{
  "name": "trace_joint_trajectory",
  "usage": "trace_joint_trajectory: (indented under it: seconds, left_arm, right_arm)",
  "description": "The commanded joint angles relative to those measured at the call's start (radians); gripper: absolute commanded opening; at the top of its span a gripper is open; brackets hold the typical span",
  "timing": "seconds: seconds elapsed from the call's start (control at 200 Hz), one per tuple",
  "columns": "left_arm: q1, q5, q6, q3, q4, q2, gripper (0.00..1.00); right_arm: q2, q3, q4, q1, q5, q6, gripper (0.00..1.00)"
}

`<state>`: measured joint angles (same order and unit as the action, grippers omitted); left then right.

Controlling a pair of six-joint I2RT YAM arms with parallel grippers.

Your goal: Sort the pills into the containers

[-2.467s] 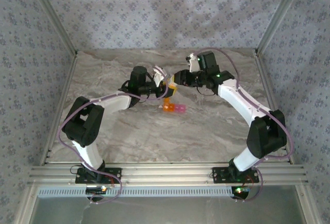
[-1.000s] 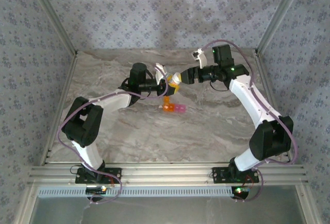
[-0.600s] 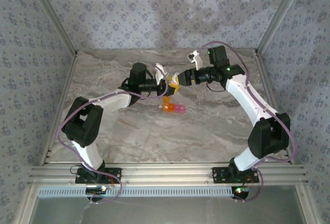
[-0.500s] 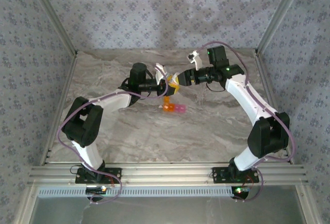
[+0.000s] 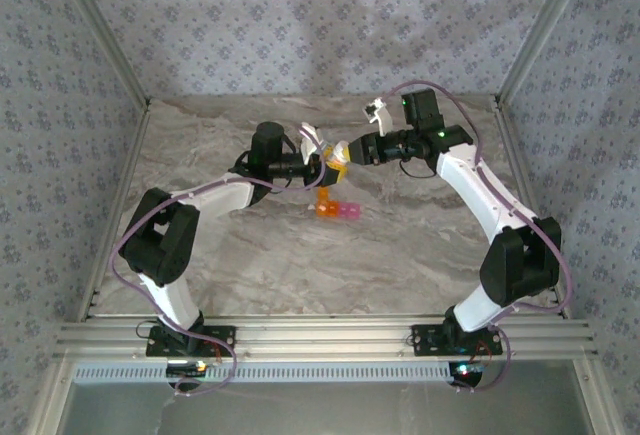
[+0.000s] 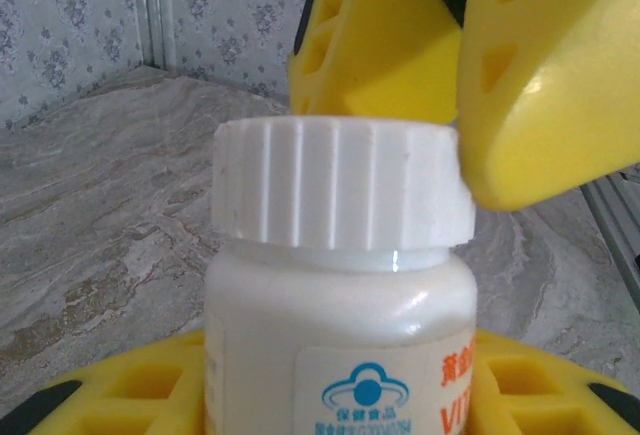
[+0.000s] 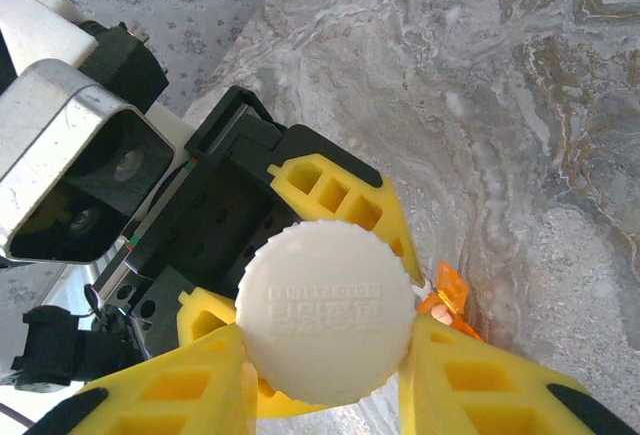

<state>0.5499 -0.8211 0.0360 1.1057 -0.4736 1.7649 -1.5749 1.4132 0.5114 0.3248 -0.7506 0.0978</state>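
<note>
Two arms, left arm (image 5: 200,200) and right arm (image 5: 480,190), nose to nose above the back half of the marble-patterned worktop (image 5: 260,265), with a small white bottle (image 5: 339,158) between them, clear of the surface.

Left jaws clamped on the bottle's body. In the left wrist view, yellow fingers (image 6: 120,395) low on either side of the white body, with a label of blue and orange print on its front.

Right jaws closed tight on the ribbed white cap (image 6: 340,190). One yellow finger (image 6: 550,85) pressed against its right edge, another behind it.

From the right wrist, the same cap end-on: round, with raised lettering, pinched between two yellow fingers (image 7: 480,385) at left and right. Behind it, the left arm's yellow fingers and black body, and a grey camera housing (image 7: 80,185) at far left.

Containers (image 5: 337,211) flat on the worktop, just nearer the arm bases than the bottle and touched by neither arm. Orange compartment (image 5: 325,209) on the left, pink compartment (image 5: 349,212) on the right, joined side by side. A sliver of orange plastic (image 7: 445,300) past the cap's right edge in the right wrist view. Too small to tell the contents of either compartment.
</note>
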Motion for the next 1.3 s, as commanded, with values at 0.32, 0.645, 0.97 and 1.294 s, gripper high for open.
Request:
trace_joint_trajectory:
  seconds: [0.32,0.645,0.97,1.294]
  left_arm:
    - [0.066,0.123,0.078,0.007,-0.034,-0.06,0.0]
    - [0.056,0.121,0.063,-0.003,-0.066,-0.026,0.0]
    - [0.01,0.028,0.021,0.007,-0.074,-0.022,0.0]
    - [0.008,-0.062,-0.027,0.043,-0.072,0.0,0.0]
  right_arm:
    - [0.003,-0.149,-0.202,0.115,0.191,0.362,0.33]
    - [0.011,-0.131,-0.18,0.076,0.163,0.334,0.37]
    - [0.136,-0.153,-0.141,-0.063,-0.015,0.175,0.58]
    - [0.088,-0.068,-0.146,-0.027,0.033,0.173,0.76]
